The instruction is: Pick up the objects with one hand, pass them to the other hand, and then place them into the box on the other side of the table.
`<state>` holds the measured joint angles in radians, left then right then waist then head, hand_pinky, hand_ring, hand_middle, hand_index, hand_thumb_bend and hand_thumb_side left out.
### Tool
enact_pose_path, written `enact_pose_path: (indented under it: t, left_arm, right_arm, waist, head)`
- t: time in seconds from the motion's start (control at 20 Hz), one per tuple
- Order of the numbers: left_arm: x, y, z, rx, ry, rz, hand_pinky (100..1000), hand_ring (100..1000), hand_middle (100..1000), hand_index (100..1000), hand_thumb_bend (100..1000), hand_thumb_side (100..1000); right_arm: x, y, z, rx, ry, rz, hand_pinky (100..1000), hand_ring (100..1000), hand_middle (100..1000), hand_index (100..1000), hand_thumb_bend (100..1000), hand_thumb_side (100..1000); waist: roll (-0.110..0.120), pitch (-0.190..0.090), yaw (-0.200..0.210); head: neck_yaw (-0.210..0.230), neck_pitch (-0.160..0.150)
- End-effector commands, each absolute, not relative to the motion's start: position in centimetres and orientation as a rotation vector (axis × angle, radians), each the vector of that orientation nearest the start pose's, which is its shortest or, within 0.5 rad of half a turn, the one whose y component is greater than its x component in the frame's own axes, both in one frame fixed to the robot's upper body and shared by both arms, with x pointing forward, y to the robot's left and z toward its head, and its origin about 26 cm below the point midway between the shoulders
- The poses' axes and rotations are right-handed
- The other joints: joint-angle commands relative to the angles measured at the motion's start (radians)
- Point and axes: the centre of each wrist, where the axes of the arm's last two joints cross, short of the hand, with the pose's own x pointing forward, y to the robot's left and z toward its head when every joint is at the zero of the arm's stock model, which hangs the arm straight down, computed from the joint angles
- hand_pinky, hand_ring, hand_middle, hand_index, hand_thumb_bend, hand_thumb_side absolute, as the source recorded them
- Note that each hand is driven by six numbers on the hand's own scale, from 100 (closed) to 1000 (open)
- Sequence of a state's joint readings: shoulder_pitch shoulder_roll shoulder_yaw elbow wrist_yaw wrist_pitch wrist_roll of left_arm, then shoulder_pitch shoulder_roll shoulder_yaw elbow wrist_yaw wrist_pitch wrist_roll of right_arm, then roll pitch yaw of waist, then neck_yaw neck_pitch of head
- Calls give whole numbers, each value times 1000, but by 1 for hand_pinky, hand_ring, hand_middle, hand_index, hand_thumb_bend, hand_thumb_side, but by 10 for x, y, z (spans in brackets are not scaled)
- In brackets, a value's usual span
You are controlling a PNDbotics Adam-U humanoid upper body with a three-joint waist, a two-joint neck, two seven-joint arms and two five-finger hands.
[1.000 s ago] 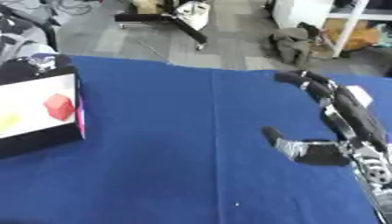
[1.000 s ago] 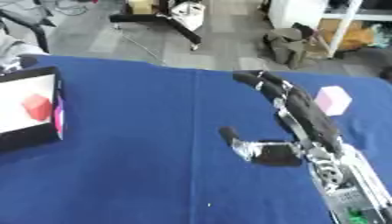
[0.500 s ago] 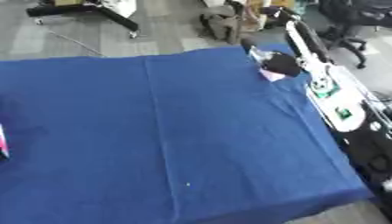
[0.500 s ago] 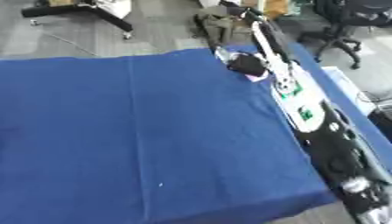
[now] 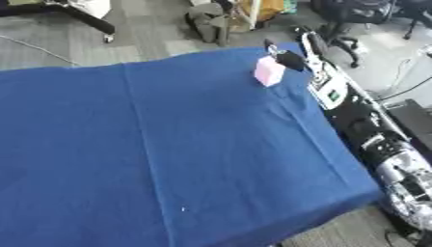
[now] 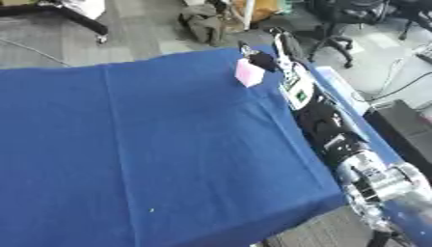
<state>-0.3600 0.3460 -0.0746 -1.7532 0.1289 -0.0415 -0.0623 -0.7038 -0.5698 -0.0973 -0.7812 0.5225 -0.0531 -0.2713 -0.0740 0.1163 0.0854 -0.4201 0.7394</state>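
Observation:
A pink block [image 5: 269, 72] sits tilted near the far right corner of the blue table [image 5: 168, 144]. My right arm runs along the table's right edge, and my right hand [image 5: 292, 59] is at the block's upper right side, above it and not touching it. Its fingers [image 5: 309, 39] point away from me, fairly straight, and are not closed round the block. My left hand and the box show in neither view.
The table's right edge [image 5: 337, 144] and near edge fall off to a grey floor. Beyond the far edge lie a heap of bags [image 5: 207, 21], an office chair [image 5: 346, 12] and a stand's black legs [image 5: 76, 14].
The camera has swung right, so the box at the left has left the picture. My right hand has reached out to the far right corner and is now above the pink block.

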Motion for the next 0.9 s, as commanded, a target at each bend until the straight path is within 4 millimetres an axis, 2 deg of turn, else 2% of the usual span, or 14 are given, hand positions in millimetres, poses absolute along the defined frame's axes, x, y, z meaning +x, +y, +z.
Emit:
enact_pose_path:
  t: [0.05, 0.15, 0.2, 0.25, 0.35, 0.9]
  left_arm:
    - [340, 257, 166, -34, -2115, -454, 724, 733, 629, 722, 837, 702]
    - [340, 255, 168, -42, -2123, -466, 725, 733, 629, 723, 835, 703]
    - [340, 253, 170, -47, -2128, -475, 725, 734, 628, 723, 832, 708]
    - [340, 252, 171, -51, -2133, -487, 725, 734, 629, 723, 835, 706]
    - [340, 251, 174, -55, -2141, -510, 726, 734, 627, 724, 833, 707]
    - [340, 249, 188, -64, -2179, -582, 727, 734, 625, 726, 822, 710]
  right_arm:
    - [419, -456, 118, -1196, -1439, 389, 900, 930, 872, 890, 395, 724]
    - [415, -463, 109, -1179, -1402, 385, 900, 931, 872, 892, 396, 733]
    - [413, -467, 105, -1161, -1389, 384, 902, 929, 872, 893, 420, 694]
    - [411, -470, 102, -1144, -1381, 382, 902, 929, 871, 893, 403, 738]
    - [406, -476, 98, -1114, -1374, 371, 902, 927, 868, 891, 409, 741]
    - [391, -498, 91, -1096, -1347, 294, 900, 921, 865, 889, 414, 703]
  waist:
    - [-3, -6, 9]
    - [-7, 0, 22]
    - [-9, 4, 30]
    - [-11, 8, 38]
    - [-15, 16, 55]
    - [-36, 44, 130]
  head:
    - [-17, -20]
    - [-27, -28]
    - [-31, -33]
    - [-37, -37]
    - [-47, -45]
    - [-93, -73]
